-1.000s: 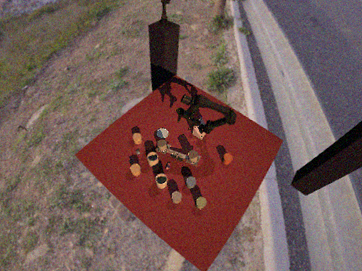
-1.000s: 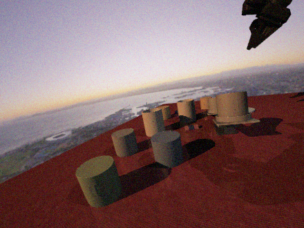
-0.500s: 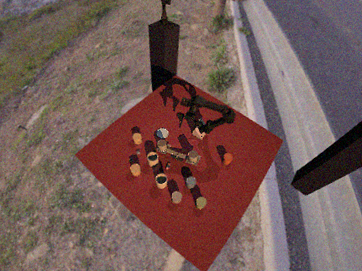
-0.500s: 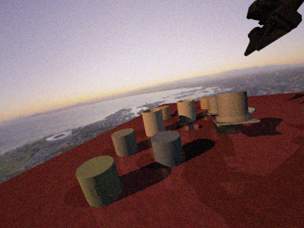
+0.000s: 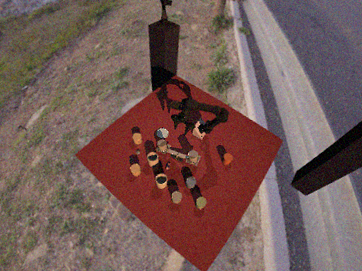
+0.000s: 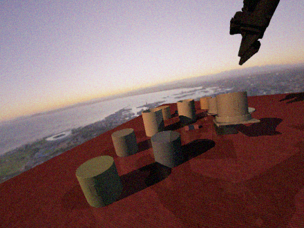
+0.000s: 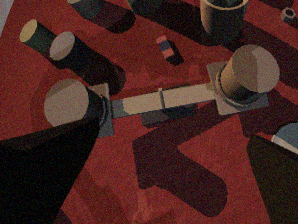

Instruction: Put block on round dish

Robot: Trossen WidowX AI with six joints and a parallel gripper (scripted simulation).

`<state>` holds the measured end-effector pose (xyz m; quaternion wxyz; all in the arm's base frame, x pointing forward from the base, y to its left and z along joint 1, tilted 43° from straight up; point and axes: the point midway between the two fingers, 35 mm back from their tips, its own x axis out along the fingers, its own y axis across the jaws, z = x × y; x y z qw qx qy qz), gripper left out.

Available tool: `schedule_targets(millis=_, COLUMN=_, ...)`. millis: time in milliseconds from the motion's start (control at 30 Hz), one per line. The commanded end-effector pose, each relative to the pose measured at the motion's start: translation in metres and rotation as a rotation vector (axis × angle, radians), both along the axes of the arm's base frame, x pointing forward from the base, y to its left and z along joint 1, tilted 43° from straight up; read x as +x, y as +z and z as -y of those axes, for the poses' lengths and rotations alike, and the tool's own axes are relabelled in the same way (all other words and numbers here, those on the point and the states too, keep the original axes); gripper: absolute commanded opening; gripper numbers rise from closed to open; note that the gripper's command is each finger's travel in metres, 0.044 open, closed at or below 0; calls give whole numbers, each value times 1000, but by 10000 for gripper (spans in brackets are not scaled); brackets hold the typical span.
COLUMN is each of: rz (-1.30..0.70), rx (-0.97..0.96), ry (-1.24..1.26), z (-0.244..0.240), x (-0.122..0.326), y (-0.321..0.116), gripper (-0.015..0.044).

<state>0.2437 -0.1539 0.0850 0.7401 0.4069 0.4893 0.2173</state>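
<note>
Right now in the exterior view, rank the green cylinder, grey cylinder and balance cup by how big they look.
1. Green cylinder, nearest the camera.
2. Balance cup and grey cylinder look alike; distance makes ranking unsure.

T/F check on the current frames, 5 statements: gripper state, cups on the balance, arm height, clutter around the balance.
1. The gripper is open and holds nothing. True.
2. One cup has already been lifted off the balance. False: in the wrist view both cups, one and the other, stand on the ends of the balance.
3. The gripper hangs well above the near cup in the exterior view, touching nothing. True.
4. The red mat carries only the balance and its two cups. False: several other cylinders stand on it, such as a green one and a grey one.
5. The block lies in plain sight on the balance beam. False: no block shows on the beam.
</note>
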Motion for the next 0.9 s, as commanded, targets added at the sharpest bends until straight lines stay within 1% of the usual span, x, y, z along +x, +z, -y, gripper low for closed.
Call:
schedule_targets(millis=0, rz=-139, rx=44, ry=-24, z=2, x=11, y=-12, gripper=440)
schedule_targets(millis=433, rz=-559, rx=115, ry=-142, z=5, x=46, y=-48, gripper=440)
schedule_targets(millis=867, rz=-958, rx=105, ry=-319, z=-2, x=81, y=-91, gripper=440)
